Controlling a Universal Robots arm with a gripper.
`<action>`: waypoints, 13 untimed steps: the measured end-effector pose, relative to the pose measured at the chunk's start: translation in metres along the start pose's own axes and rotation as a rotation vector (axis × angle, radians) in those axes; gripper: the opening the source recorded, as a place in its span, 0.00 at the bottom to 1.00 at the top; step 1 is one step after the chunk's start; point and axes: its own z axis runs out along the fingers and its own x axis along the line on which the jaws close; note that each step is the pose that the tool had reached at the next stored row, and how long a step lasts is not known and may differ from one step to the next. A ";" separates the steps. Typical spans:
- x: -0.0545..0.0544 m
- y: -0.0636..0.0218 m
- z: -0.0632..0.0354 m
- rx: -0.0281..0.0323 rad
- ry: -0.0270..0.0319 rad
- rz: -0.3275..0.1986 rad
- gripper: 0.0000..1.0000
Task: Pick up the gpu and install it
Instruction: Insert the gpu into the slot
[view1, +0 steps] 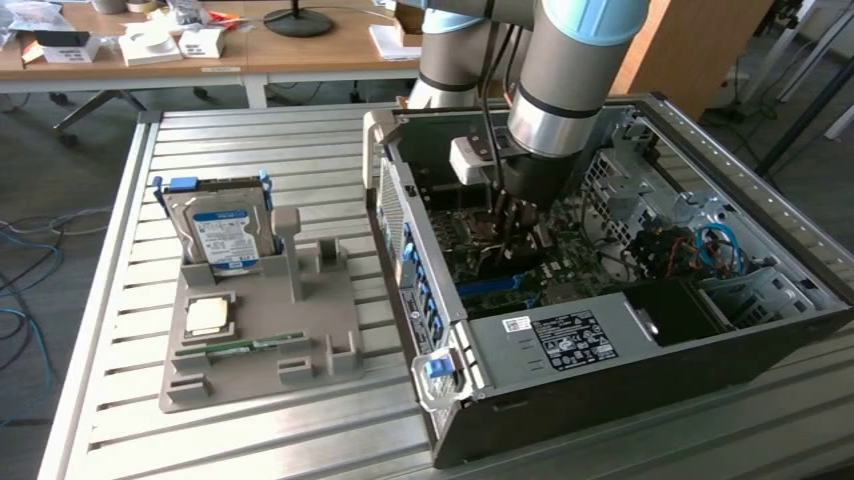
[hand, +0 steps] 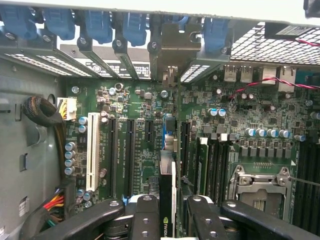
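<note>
One card: the gpu (hand: 167, 200), which we judge stiff, light, fragile.
Fingers (hand: 145, 217): clamped on its upper edge.

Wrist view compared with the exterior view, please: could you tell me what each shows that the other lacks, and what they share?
Wrist view: the gpu held edge-on in the gripper, above the motherboard. Exterior view: the hard drive and memory stick on the grey holder. Both: the open computer case and that motherboard.
</note>
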 end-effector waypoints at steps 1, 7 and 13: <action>0.000 0.0000 0.0000 0.0000 0.0000 0.000 0.26; 0.000 0.0000 0.0026 0.0001 -0.0002 0.000 0.26; 0.000 0.0000 0.0032 0.0000 -0.0001 0.000 0.26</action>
